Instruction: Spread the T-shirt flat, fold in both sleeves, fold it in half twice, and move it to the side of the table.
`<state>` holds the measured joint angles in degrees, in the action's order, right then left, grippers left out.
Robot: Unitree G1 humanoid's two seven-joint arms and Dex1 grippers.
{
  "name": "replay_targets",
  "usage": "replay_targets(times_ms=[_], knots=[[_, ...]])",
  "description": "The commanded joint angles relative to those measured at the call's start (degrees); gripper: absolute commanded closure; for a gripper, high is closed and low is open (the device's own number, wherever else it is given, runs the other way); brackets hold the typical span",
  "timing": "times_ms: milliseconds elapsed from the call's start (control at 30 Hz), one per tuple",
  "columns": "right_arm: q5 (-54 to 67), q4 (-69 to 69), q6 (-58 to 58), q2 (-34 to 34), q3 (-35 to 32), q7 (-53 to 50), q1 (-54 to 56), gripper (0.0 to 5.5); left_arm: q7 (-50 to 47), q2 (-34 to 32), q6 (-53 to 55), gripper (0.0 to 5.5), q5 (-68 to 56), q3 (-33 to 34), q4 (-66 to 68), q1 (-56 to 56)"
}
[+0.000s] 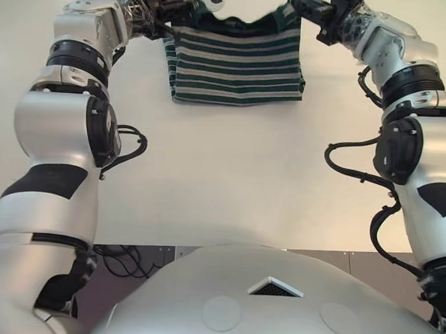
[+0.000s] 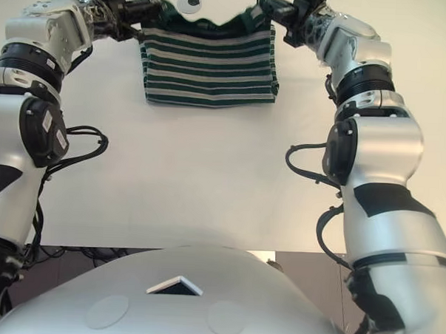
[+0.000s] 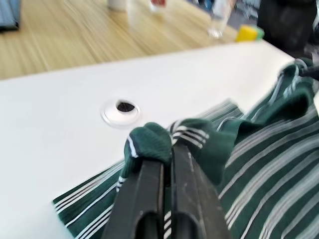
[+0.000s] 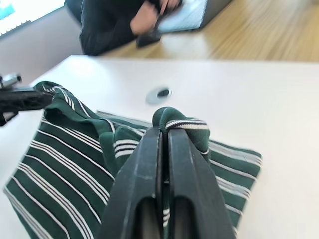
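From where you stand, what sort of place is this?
Probably an office or a lab room. The white table under the T-shirt has a round cable grommet, as office desks do, and a wooden table lies beyond it.

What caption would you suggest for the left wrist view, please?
Left fingers pinch a bunched edge of the striped T-shirt near the grommet.

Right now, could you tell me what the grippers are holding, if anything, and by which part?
Both hold the green striped T-shirt by its far edge: the left gripper pinches a bunched corner on the left, the right gripper one on the right.
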<state>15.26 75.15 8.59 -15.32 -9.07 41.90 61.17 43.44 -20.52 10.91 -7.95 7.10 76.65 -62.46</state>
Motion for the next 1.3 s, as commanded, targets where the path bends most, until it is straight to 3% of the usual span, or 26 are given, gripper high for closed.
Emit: replay_targets(times_ms=[33,300,567,767,933,1100,1167,1300], knots=[[-2.3,1.7,-2.2,2.5,-1.6,-7.0,0.3,5.50,-7.5,2.7,-0.4,5.49,2.1,0.8,1.1,2.1],[-6.4,2.7,-2.4,5.3,-3.0,-14.1,-4.4,5.50,-18.8,7.8,-2.9,5.49,4.2,3.3,1.4,5.8],[-6.4,2.1,-6.7,4.2,-7.9,-16.4,-2.4,4.01,-25.5,7.7,-7.2,4.15,0.0,11.8,1.1,2.1],[-14.0,2.2,-13.3,1.8,-3.8,-24.5,-4.0,3.98,-32.2,6.5,-10.6,3.39,3.0,11.1,1.2,3.9],[-17.9,1.5,-16.1,2.1,0.6,-17.0,-6.2,3.98,-20.0,6.1,-15.2,2.58,4.8,7.8,-1.4,5.3],[-18.5,-0.6,-19.0,2.5,3.6,-7.3,-11.4,3.98,0.6,8.7,-12.6,2.58,4.6,-1.2,-18.7,14.9],[-18.7,-1.7,-19.4,2.6,4.6,-4.4,-13.0,3.98,1.5,8.1,-11.1,2.58,6.0,-4.5,-26.4,20.2],[-21.2,-3.1,-19.6,2.3,8.7,-0.7,-15.8,3.98,-0.5,6.0,-5.1,2.58,4.5,-4.5,-39.9,27.0]])
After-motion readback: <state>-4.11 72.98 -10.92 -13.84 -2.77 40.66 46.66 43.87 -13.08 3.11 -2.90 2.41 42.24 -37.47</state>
